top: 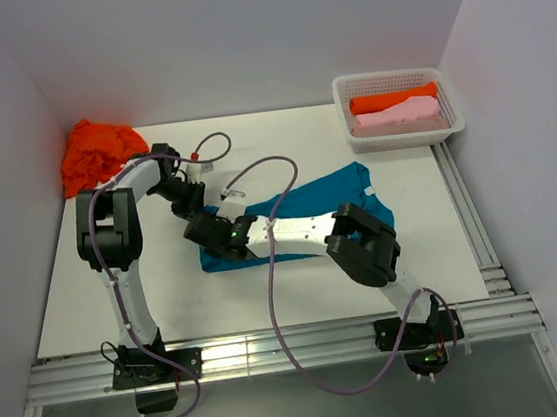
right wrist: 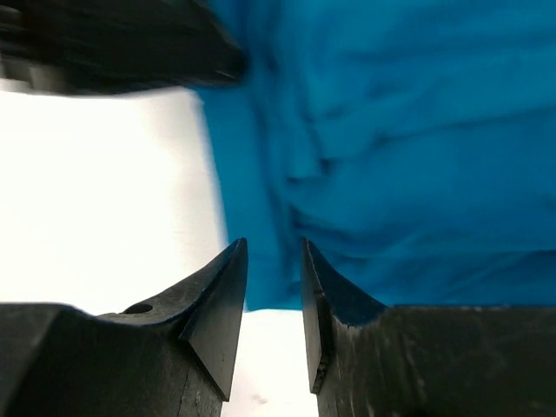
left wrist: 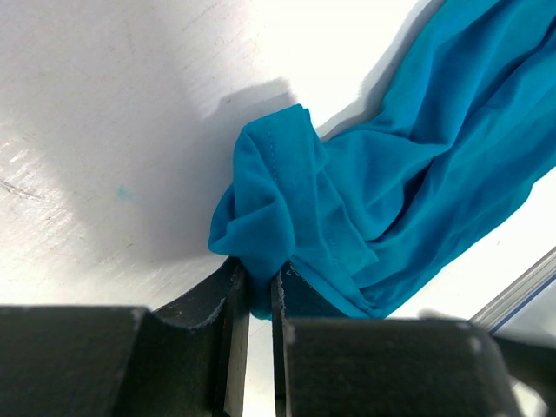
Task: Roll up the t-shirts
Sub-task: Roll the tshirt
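The left claw (left wrist: 259,274) has two flat, matte black fingers (left wrist: 233,300) with squared edges. They stand almost together, clamped on a bunched corner of the teal t-shirt (left wrist: 391,174). The cloth is thin, soft knit with a stitched hem line, and it puckers into a crumpled knot right at the tips. From there it runs away to the claw's right in long, loose folds. Under and to the left of the knot lies the table (left wrist: 104,130), smooth and white with faint scuffs and a grey shadow.

The right claw (right wrist: 274,248) has the same black fingers, tapering to wedge-shaped points. Its jaws stand a little apart with a narrow slot between them, and nothing is seen pinched in it. The teal t-shirt lies just beyond its tips, blurred, with its edge running down to them and bare table to the claw's left.

From above, the two claws are close together at the shirt's left end, and the shirt spreads flat and rumpled away to their right. Beyond the left claw, to its left, is a crumpled orange t-shirt (top: 99,151). Well apart to the right and beyond both claws, a white plastic lattice basket (top: 406,138) holds a rolled orange t-shirt (top: 392,98) and a pale pink t-shirt (top: 399,113) side by side.
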